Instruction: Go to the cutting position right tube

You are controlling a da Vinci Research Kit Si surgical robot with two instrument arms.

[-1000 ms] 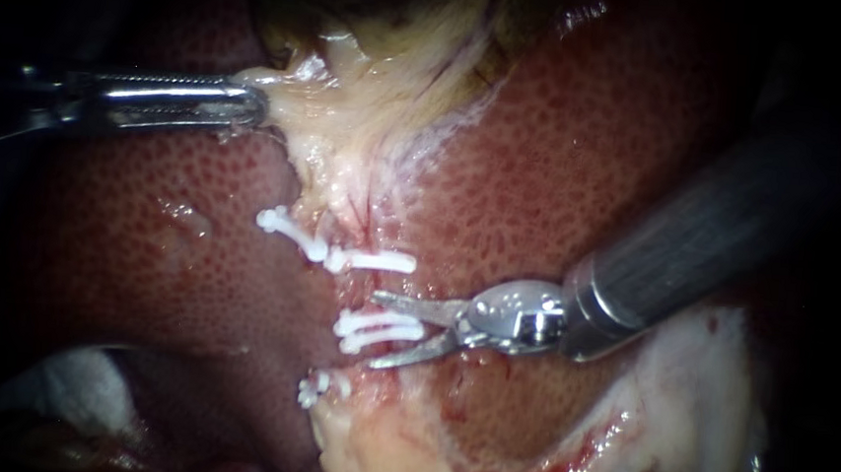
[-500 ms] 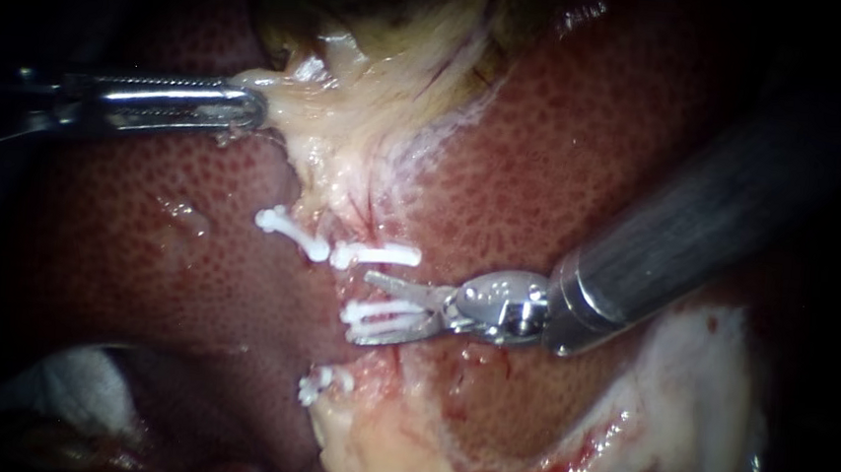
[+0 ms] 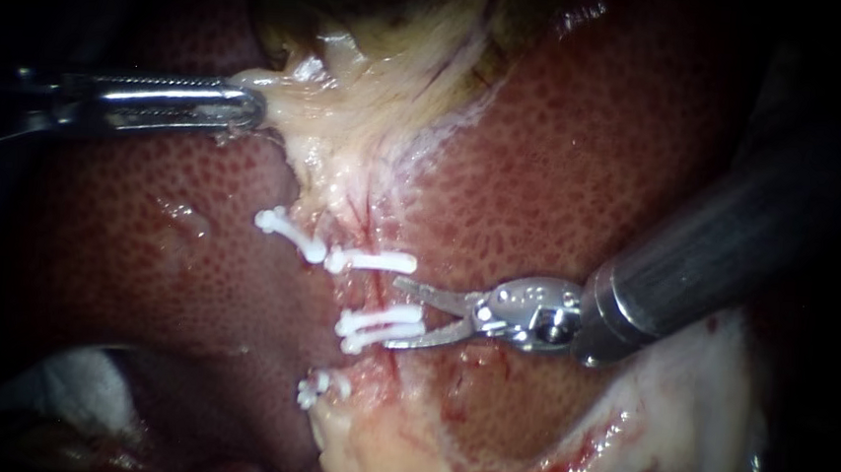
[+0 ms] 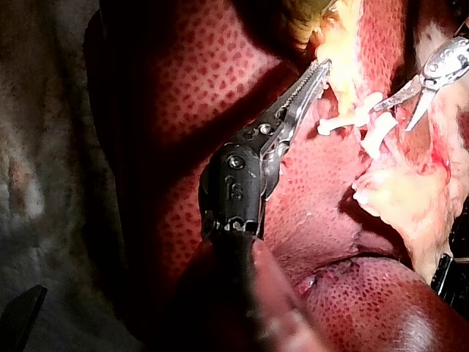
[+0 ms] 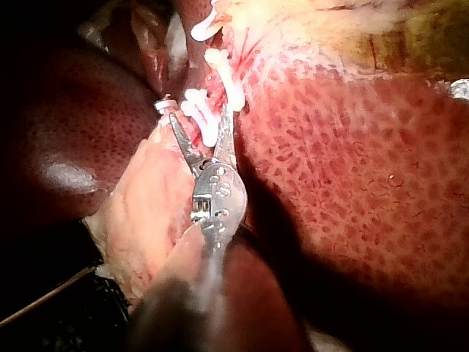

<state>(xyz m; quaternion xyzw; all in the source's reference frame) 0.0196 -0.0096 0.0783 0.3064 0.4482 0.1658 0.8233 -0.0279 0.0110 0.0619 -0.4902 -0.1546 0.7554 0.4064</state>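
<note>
**A:** Two clip sets mark the right tube (image 3: pixel 375 292): an upper clip (image 3: pixel 379 261) and a doubled pair (image 3: pixel 375 324) lower down. A bare reddish stretch runs between them, mid-scene in the endoscope view.

**B:** And the blades?

**A:** The right instrument (image 3: pixel 393 313) has its jaws apart and grips nothing. Its upper blade is level with the bare stretch, with the tip just beside the tube. Its lower blade runs along the underside of the doubled pair. Whether it touches the pair, I can't tell.

**B:** So it's in position?

**A:** Close, by my reckoning. The approach looks done. But the mouth straddles the doubled pair, and the right wrist view agrees. What's left is to bring both blades into the gap between the clip sets, then forward around the tube.

**B:** What about further out?

**A:** The left instrument (image 3: pixel 254 108) has its jaws clamped on the edge of pale tissue (image 3: pixel 349 132), well apart from the clips, and seems to be holding it taut. The left-side clips (image 3: pixel 288 229) sit beside the right tube with nothing on them. Speckled liver (image 3: pixel 563 177) lies all around.
</note>
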